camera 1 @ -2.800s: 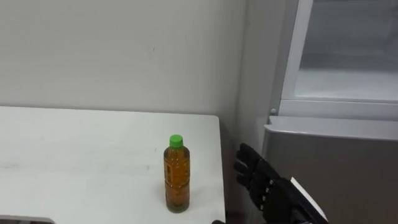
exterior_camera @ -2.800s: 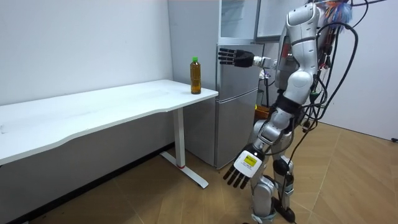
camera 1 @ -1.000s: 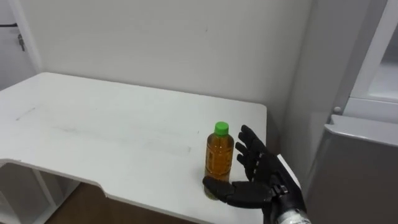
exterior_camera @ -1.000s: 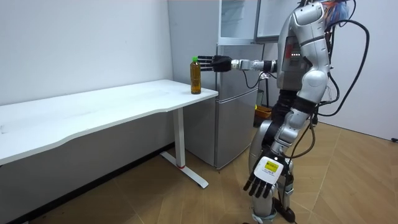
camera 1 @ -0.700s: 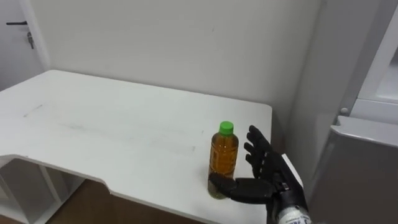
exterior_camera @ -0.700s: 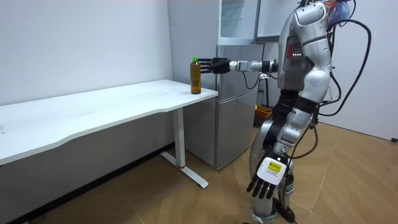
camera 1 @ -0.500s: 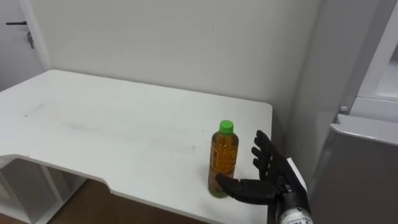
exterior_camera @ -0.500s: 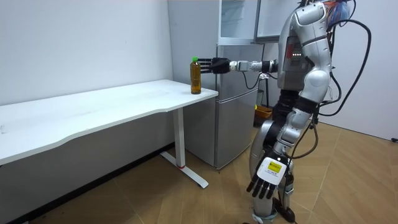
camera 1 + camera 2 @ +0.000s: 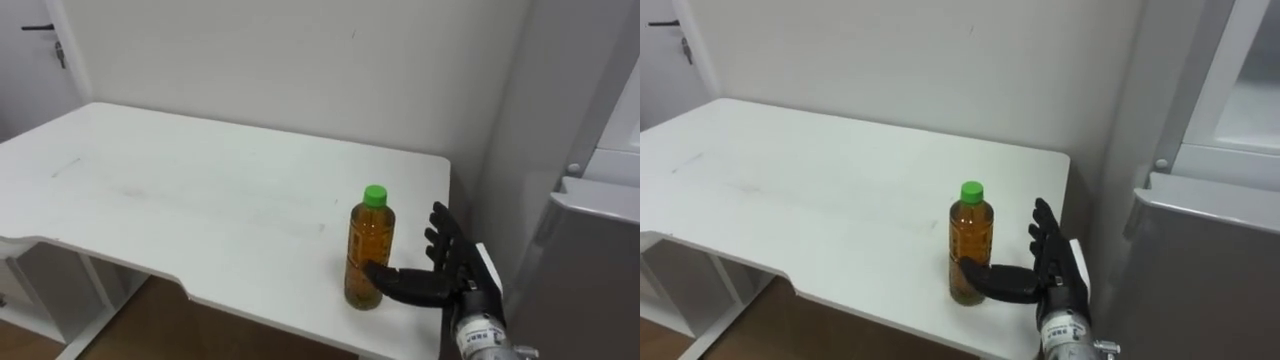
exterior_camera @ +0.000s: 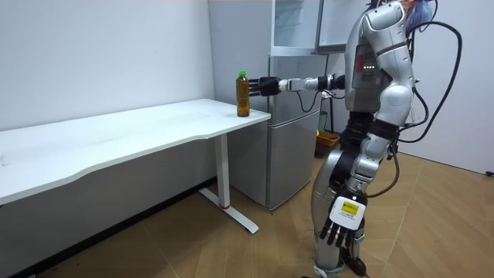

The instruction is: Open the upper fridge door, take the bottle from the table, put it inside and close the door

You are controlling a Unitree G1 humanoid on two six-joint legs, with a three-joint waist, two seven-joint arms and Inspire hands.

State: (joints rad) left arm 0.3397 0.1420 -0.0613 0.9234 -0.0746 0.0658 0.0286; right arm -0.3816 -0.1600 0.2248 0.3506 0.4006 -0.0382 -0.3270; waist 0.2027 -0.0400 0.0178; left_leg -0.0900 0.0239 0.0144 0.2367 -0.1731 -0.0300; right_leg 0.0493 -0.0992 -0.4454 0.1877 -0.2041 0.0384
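— White table (image 9: 200,200) against a pale wall (image 9: 300,60), with its short end next to the grey fridge (image 9: 600,270). Where is the bottle?

— The bottle (image 9: 370,250) stands upright on the table, at the end nearest the fridge and close to the front edge. It holds amber liquid and its green cap is on.

— And the right hand?

— The right hand (image 9: 447,268) is on the fridge side of the bottle, between the bottle and the fridge. It is level with the bottle's lower half, and its palm is turned toward the bottle.

— Has it closed round the bottle?

— No. The fingers are straight and slightly spread, pointing level and forward, and they stand just beside the bottle. The thumb reaches out across the front of the bottle's lower part. I cannot tell whether the thumb touches the plastic. Nothing is curled round the bottle.

— Is the bottle lifted?

— No, its base sits on the table top.

— What about the left hand?

— In the room view the left hand (image 10: 340,225) hangs low by the robot's leg, down near the fridge's foot. Its fingers are loose and straight and it holds nothing.

— How does the robot stand?

— It stands upright on the wooden floor (image 10: 231,255) in front of the fridge. Its right arm is stretched level across the fridge's front toward the table end.
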